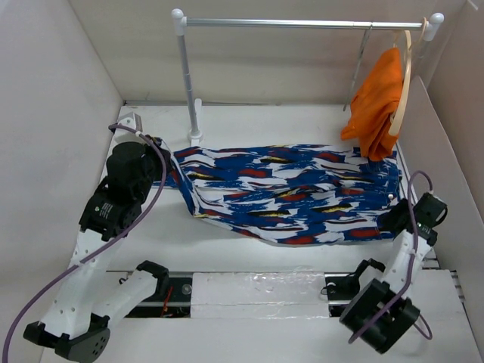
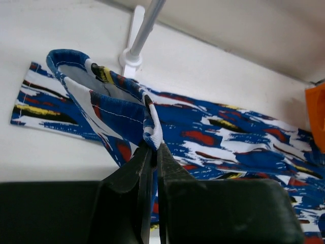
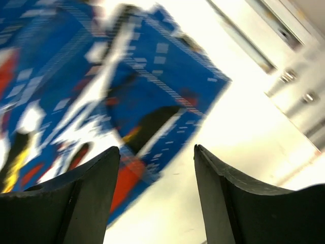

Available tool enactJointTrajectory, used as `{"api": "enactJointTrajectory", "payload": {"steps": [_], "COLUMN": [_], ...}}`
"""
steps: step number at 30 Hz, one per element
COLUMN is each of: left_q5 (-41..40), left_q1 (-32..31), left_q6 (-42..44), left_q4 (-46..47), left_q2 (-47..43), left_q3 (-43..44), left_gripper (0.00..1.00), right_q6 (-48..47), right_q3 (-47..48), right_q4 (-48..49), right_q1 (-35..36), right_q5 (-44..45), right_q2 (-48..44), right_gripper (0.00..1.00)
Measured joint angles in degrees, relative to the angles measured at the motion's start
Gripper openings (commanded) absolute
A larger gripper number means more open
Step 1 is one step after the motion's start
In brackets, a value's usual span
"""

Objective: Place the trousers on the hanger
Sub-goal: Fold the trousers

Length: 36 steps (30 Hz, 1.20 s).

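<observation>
Grip at the left looks sound: the left pincer [image 2: 154, 146] is pinched shut on a raised hem of the trousers [image 1: 287, 193], just left of the rack post [image 1: 186, 83]. They lie flat on the counter [image 1: 265, 125] in front of that post, long axis running rightward from it. Far right of the post, the right pincer [image 3: 157, 150] gapes empty over the end corner. I'd say it should bite low and catch both layers.

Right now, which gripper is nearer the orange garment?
Right. The right gripper is open at the right end of the trousers, just on the near side of the hanging orange garment. The left gripper is shut on the trousers' left end, far across the table.
</observation>
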Motion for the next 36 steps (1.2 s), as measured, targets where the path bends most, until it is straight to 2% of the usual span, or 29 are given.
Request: {"api": "enactJointTrajectory", "payload": {"steps": [10, 16, 17, 19, 20, 21, 25, 27, 32, 36], "left_q5": [-3.58, -4.44, -4.85, -6.03, -6.91, -7.82, -14.05, -17.09, -23.43, -26.80], "left_q1": [-2.01, -2.27, -2.27, -2.27, -2.27, -2.25, -2.21, -2.23, -2.27, -2.54], "left_q6": [0.24, 0.22, 0.22, 0.24, 0.26, 0.42, 1.60, 2.36, 3.65, 4.33], "left_q4": [-1.22, -1.79, -1.90, -2.16, -2.38, -2.62, -4.87, -5.60, -6.25, -6.36], "left_q2": [-1.75, -1.88, -1.88, -1.92, -1.97, -2.03, -2.03, -2.03, -2.16, -2.97], "left_q3": [3.21, 3.19, 3.19, 3.19, 3.21, 3.21, 5.55, 8.07, 16.59, 20.37], "left_gripper": [0.00, 0.00, 0.00, 0.00, 0.00, 0.00, 0.00, 0.00, 0.00, 0.00], "right_q6": [-1.88, -2.86, -3.04, -3.26, -3.50, -3.91, -4.59, -4.70, -4.74, -7.87], "right_q3": [2.91, 2.91, 2.91, 2.86, 2.86, 2.86, 3.41, 5.01, 13.40, 24.48], "right_q4": [1.22, 3.96, 4.85, 6.51, 7.32, 7.96, 7.04, 3.26, -5.97, -13.42], "right_q1": [-10.80, -11.67, -11.67, -11.67, -11.67, -11.69, -11.82, -11.74, -10.80, -8.09], "right_q5": [1.03, -1.40, -1.75, -2.45, -2.86, -3.10, -2.27, -0.22, 8.17, 15.96], "right_q2": [15.02, 19.96, 20.87, 22.53, 23.28, 23.93, 23.34, 20.74, 15.65, 16.06], "right_gripper": [0.67, 0.58, 0.48, 0.36, 0.10, 0.01, 0.00, 0.00, 0.00, 0.00]}}
